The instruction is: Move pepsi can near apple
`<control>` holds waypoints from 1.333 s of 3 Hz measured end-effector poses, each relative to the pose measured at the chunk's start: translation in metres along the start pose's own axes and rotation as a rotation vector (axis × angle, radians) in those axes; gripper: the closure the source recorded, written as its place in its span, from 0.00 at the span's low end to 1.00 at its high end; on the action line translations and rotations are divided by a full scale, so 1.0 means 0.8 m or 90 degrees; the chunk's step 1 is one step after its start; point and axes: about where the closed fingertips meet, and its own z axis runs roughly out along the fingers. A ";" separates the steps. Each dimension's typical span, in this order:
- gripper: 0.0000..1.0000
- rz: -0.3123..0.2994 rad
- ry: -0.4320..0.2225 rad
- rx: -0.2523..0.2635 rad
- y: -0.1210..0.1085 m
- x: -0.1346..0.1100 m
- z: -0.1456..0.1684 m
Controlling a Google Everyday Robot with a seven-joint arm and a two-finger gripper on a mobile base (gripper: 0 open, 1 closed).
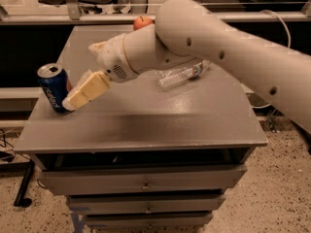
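The pepsi can (52, 87) is blue with a silver top and stands upright near the left edge of the grey table (146, 125). My gripper (71, 99) reaches down and left from the white arm (204, 42). Its tip is right beside the can's lower right side, at or very near touching it. The apple (142, 21) is red-orange and sits at the table's far edge, partly hidden behind the arm. The apple is far from the can.
A clear plastic water bottle (183, 74) lies on its side right of the table's centre, under the arm. The table is a drawer cabinet (141, 186). A railing (97, 17) and office chairs stand behind it.
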 end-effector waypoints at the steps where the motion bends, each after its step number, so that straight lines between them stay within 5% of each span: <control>1: 0.00 -0.003 -0.056 -0.032 0.007 -0.016 0.060; 2: 0.00 -0.005 -0.089 -0.048 0.008 -0.023 0.102; 4: 0.41 -0.008 -0.112 -0.033 0.003 -0.015 0.129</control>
